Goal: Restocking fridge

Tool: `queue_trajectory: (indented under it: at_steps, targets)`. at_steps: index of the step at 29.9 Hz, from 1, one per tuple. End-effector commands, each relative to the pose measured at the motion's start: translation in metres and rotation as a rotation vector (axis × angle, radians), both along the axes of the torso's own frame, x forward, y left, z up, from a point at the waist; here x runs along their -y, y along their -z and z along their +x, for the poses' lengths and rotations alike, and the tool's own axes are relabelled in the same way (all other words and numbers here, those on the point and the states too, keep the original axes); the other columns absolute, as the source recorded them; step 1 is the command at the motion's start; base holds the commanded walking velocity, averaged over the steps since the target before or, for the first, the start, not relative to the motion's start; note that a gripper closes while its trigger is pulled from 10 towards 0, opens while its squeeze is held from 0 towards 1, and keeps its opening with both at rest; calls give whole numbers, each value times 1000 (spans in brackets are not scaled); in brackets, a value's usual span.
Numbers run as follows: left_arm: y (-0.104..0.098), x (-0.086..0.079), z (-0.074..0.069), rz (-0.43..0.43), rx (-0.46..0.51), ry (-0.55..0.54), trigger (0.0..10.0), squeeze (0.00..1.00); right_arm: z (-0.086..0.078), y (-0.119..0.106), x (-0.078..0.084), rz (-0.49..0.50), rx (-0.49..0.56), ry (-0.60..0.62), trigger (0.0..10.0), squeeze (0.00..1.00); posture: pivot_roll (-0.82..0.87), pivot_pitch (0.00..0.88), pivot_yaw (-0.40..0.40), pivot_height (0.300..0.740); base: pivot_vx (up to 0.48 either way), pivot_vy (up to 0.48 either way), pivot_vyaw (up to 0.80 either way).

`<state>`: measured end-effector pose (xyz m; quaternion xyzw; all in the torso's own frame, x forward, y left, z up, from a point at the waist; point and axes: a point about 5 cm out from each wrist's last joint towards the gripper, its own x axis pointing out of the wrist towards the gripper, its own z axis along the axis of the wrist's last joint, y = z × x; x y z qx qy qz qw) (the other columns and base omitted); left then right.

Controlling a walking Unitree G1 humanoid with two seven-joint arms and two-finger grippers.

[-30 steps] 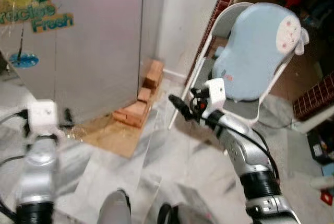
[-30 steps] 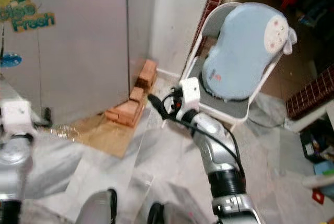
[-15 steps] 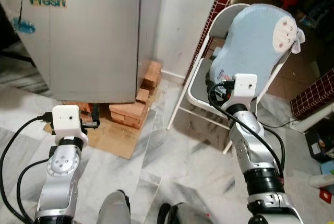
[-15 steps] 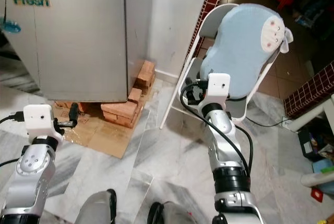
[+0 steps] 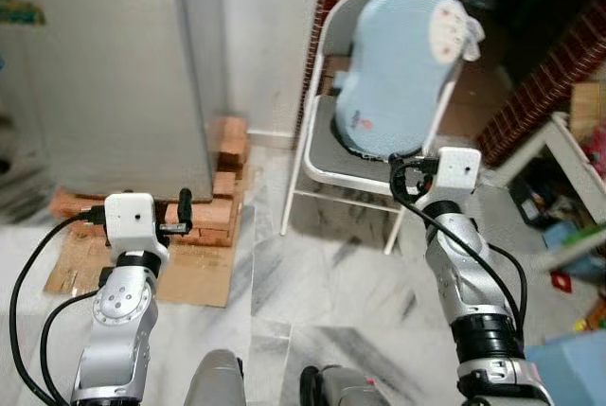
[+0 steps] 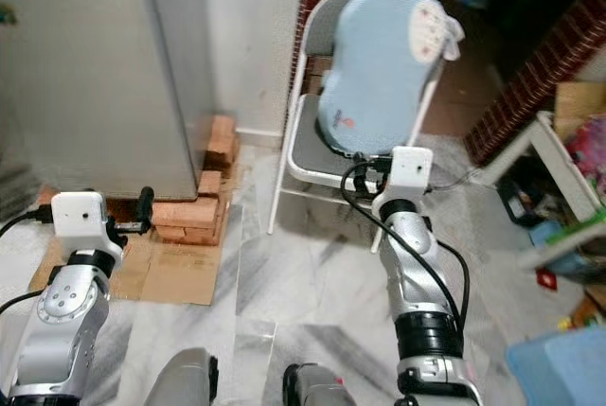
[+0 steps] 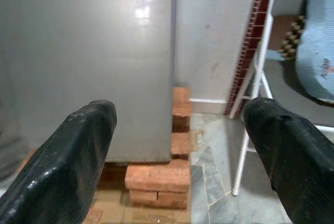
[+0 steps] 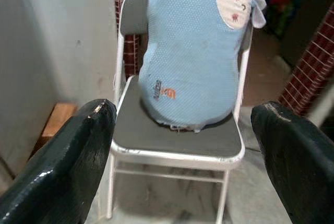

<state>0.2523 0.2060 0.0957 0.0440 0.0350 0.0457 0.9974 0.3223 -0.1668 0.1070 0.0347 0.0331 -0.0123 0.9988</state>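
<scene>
Clearly both grippers hang empty with fingers spread wide, the left gripper facing the shut fridge on its bricks, the right gripper facing the chair, so a step forward could catch a brick or a chair leg. From the right wrist the blue cushion on the seat is sharp; the head views blur it but give the marble floor between fridge and chair.
</scene>
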Motion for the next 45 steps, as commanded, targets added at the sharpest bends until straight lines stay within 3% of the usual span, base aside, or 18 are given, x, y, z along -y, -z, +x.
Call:
queue_trajectory:
  at_steps: [1, 12, 33, 45]
  targets:
    - [-2, 1, 0, -2, 4, 8, 10000, 0, 4, -5, -2, 2, 20, -15, 10000, 0, 105, 126, -107, 740, 0, 480, 0]
    - [-1, 3, 2, 2, -5, 22, 10000, 0, 7, -4, -4, 3, 14, -20, 10000, 0, 105, 113, -107, 740, 0, 480, 0]
    - [0, 3, 4, 8, -13, 21, 10000, 0, 11, -3, -8, 8, 14, -29, 10000, 0, 107, 109, -108, 740, 0, 474, -800]
    - [-1, 7, 1, -29, -10, 78, 10000, 0, 11, -3, -8, 8, 11, -29, 10000, 0, 106, 120, -105, 740, 0, 0, -800]
